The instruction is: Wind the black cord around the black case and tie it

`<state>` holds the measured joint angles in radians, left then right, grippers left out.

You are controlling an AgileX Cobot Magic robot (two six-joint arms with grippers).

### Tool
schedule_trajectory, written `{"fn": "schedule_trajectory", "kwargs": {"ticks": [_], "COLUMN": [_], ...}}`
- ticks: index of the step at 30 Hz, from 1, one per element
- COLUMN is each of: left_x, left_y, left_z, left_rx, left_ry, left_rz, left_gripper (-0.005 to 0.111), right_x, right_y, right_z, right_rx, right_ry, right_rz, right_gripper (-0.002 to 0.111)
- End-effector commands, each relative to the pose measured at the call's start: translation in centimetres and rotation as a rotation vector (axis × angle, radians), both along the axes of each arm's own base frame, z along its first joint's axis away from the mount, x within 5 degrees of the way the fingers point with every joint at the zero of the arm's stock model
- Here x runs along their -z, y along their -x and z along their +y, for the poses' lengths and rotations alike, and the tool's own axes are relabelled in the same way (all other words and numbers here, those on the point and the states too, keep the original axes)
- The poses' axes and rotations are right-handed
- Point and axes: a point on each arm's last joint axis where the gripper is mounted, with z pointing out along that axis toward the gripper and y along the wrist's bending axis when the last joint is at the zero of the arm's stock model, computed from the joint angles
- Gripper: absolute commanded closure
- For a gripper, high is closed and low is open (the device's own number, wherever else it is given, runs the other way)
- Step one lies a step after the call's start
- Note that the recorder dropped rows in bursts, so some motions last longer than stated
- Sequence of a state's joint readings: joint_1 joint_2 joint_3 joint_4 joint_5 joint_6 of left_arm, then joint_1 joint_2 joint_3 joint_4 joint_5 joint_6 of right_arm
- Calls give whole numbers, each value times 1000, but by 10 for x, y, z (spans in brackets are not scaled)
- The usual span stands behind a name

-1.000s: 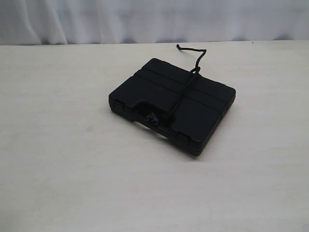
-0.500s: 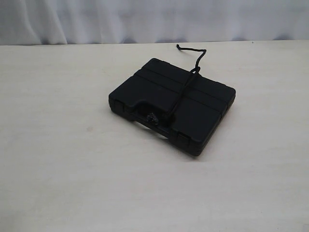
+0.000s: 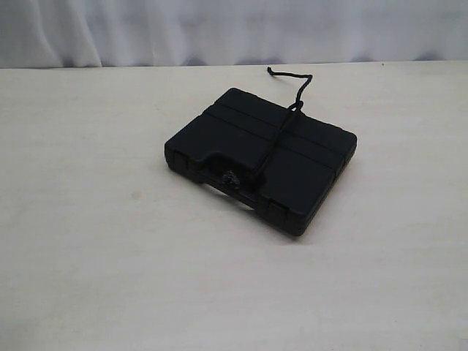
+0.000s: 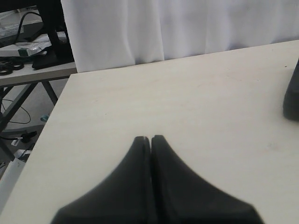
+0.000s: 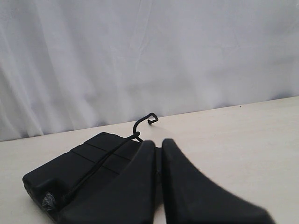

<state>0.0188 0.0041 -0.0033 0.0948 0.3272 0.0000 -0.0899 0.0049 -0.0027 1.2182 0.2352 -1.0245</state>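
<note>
Black case (image 3: pixel 259 157) is lying flat mid-table (image 3: pixel 110 256). Black cord (image 3: pixel 280 139) is running across its lid, its free end trailing off the far edge. The detail at the handle side is blurring out. Grippers are showing only in the wrist views. Left gripper (image 4: pixel 150 138) is sitting pressed together, empty, with the case cut off at the frame edge. Right gripper (image 5: pixel 159 142) is likewise closed on nothing, hiding part of the case.

no readable text, labels or signs
</note>
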Motion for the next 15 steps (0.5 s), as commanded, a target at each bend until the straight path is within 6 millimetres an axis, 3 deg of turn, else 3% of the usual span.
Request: {"fn": "schedule_trajectory", "kwargs": {"ticks": [1, 15], "left_x": [-1, -1], "left_y": [0, 0], "left_z": [-1, -1], "left_rx": [8, 8], "left_ry": [6, 6], "left_rz": [-18, -18], "left_gripper": [107, 107], "right_x": [1, 1], "right_y": [0, 0], "right_z": [0, 0], "right_rx": [7, 1], "right_ry": [14, 14], "right_rz": [-3, -4], "right_gripper": [104, 104]}}
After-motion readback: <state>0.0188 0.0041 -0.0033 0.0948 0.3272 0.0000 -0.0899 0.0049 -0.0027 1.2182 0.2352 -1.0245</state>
